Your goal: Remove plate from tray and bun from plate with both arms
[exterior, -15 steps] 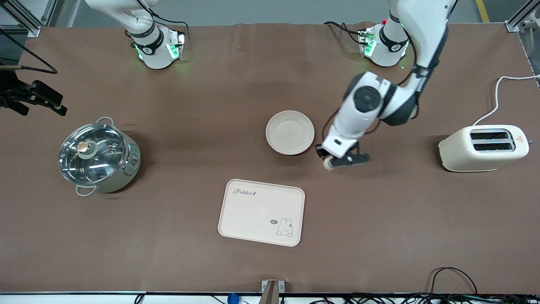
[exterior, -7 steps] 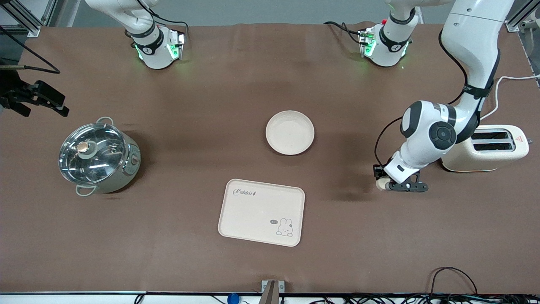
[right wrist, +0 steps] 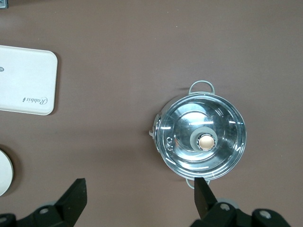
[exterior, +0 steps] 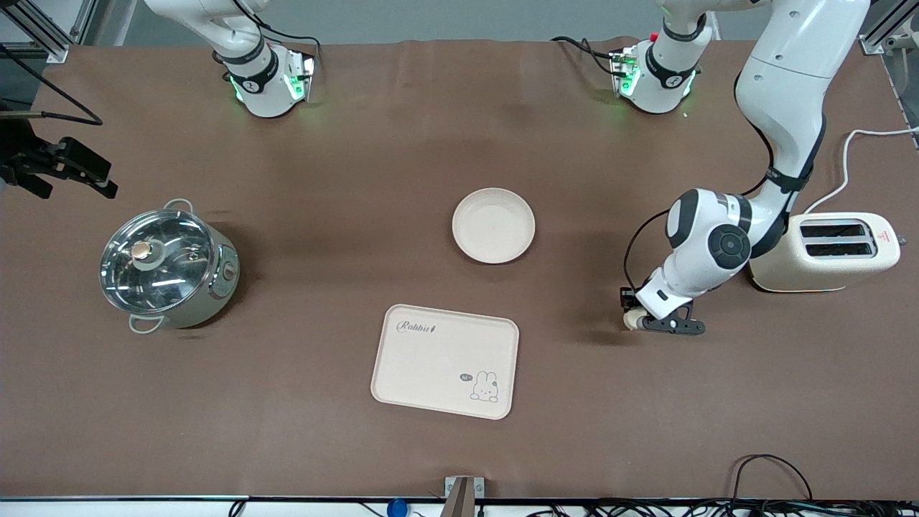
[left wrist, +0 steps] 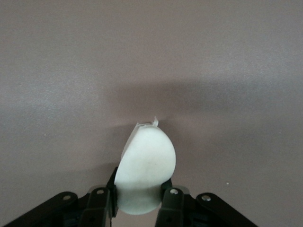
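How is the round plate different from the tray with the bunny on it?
The plate is round; the tray is a rectangle with rounded corners. The plate is plain, while the tray carries "Rabbit" lettering and a rabbit drawing. The plate looks narrower than the tray and lies farther from the front camera. Both are cream, hold nothing and sit on the brown table.

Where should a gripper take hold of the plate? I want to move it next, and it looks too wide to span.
Grip the raised rim of the plate, one finger inside the dish and one outside, coming down from above. It lies flat and empty on the table, so the rim is likely the only part thin enough to pinch. The edge toward the right arm's end probably suits best: the right gripper is open and free.
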Robot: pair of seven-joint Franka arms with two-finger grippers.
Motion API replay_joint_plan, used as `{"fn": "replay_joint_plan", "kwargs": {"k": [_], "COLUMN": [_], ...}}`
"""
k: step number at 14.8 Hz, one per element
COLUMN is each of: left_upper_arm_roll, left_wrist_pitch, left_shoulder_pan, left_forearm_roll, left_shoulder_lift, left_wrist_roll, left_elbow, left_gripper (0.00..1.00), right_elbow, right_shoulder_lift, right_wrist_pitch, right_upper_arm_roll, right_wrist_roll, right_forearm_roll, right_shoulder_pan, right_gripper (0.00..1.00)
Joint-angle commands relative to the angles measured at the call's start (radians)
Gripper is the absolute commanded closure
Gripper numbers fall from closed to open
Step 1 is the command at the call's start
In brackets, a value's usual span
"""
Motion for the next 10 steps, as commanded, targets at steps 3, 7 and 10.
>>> {"fn": "replay_joint_plan", "kwargs": {"k": [3,7,10], "left_upper_arm_roll": [-0.001,-0.002,0.002], "left_wrist_pitch": [0.000,-0.015,-0.265], "left_shoulder_pan": [0.001,-0.003,0.007], "left_forearm_roll": [0.014,0.014,0.013], "left_shoulder_lift": [0.003,-0.061,-0.194], "left_wrist_roll": [0.002,-0.015,-0.032], "left_elbow": [0.020,0.020,0.160], "left_gripper": [0.14,0.00,0.00], "right_elbow": [-0.011,-0.011,-0.011], "right_shoulder_lift": [-0.014,-0.014,-0.014], "right_wrist_pitch": [-0.001,-0.003,-0.003], "right_upper_arm_roll": [0.008,0.008,0.008], "right_wrist_roll": [-0.006,-0.006,-0.006], "right_forearm_roll": [-0.008,-0.008,-0.008], "right_shoulder_pan": [-0.009,-0.010,-0.010], "right_gripper": [0.00,0.00,0.00]}}
